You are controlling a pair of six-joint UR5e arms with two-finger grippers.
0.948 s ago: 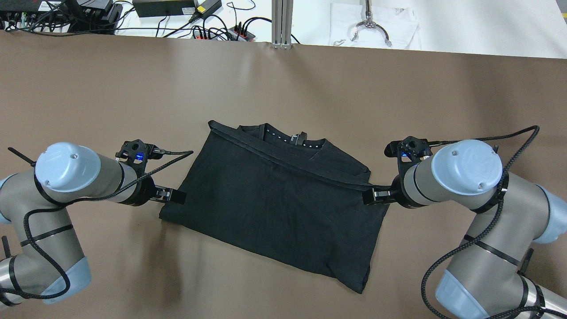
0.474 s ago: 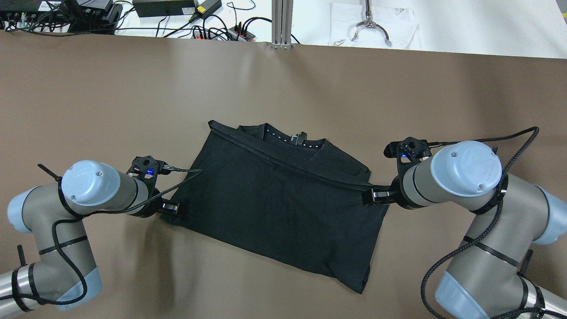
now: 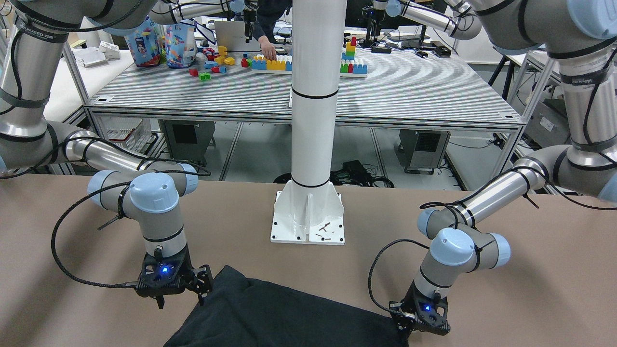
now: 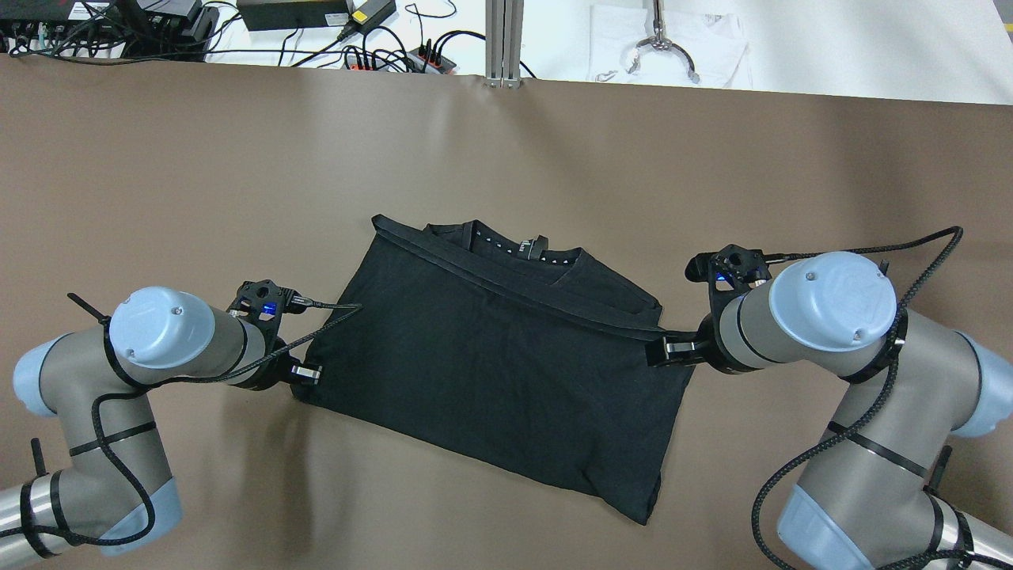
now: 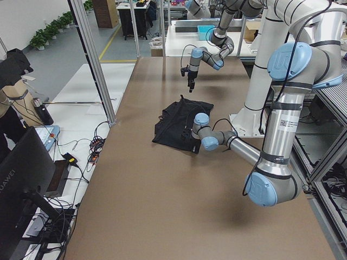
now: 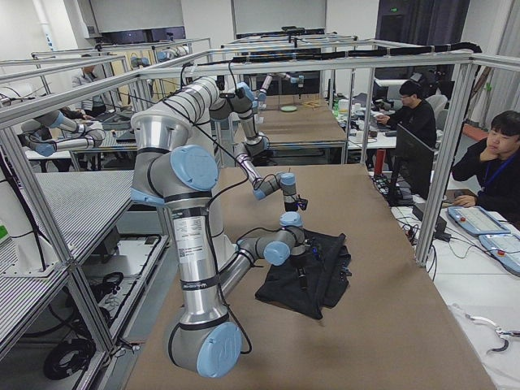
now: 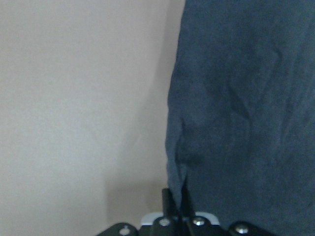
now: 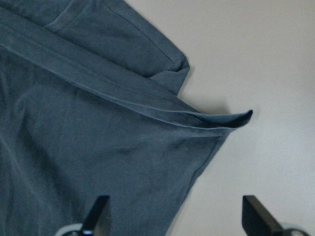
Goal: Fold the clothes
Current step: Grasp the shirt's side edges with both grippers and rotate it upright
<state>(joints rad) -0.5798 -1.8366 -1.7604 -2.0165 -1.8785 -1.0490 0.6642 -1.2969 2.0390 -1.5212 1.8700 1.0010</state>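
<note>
HUAWEI is the one word I can read, running up the back of the black monitor (image 5: 24,179) beyond my left end. The sticker (image 5: 284,122) on my left arm is illegible.

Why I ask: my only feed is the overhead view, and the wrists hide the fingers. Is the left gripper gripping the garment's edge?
Observer: Yes. In the left wrist view the left gripper has its fingers together, pinching the black garment at its edge.
Operator: And the right one?
Observer: The right wrist view shows the right gripper open, fingers wide apart, gripping nothing.
Operator: What lies ahead of it?
Observer: The hemmed corner of the garment, curling up slightly ahead of the fingers.
</note>
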